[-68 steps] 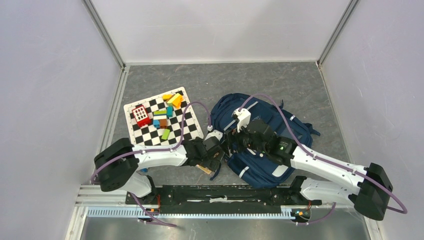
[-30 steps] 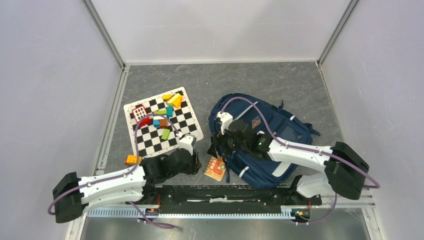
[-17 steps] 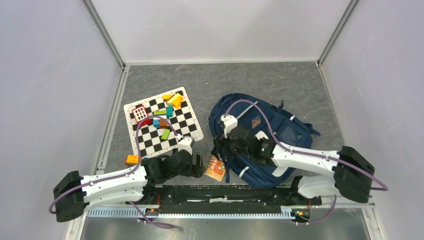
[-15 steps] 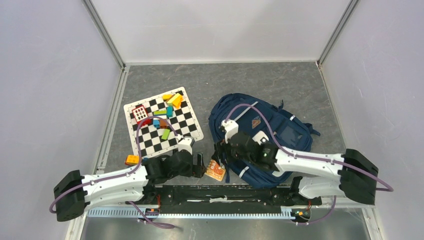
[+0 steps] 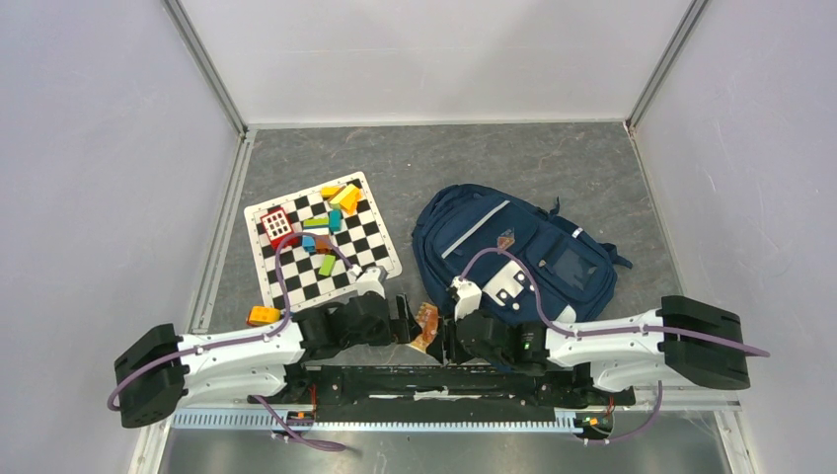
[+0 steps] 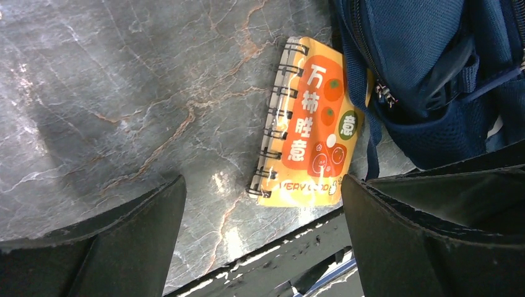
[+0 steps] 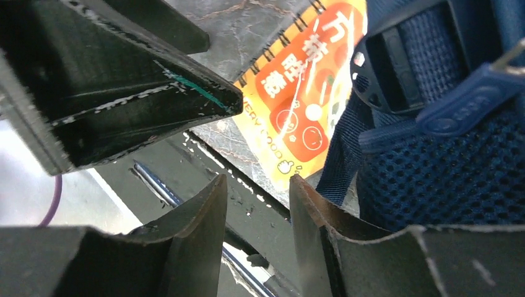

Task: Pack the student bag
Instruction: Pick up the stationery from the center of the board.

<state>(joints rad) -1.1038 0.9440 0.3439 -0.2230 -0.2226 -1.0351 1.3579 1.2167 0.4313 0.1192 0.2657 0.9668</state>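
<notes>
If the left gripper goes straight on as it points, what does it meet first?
Most likely the orange spiral notebook beside the student bag, lying ahead of the left gripper, whose jaws are open; depth is unclear.

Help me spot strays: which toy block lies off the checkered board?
The orange block, alone on the grey table just off the checkered board, at its near corner. The other blocks all sit on that board.

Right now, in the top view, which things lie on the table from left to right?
From the left: chessboard → notebook → bag.
</notes>
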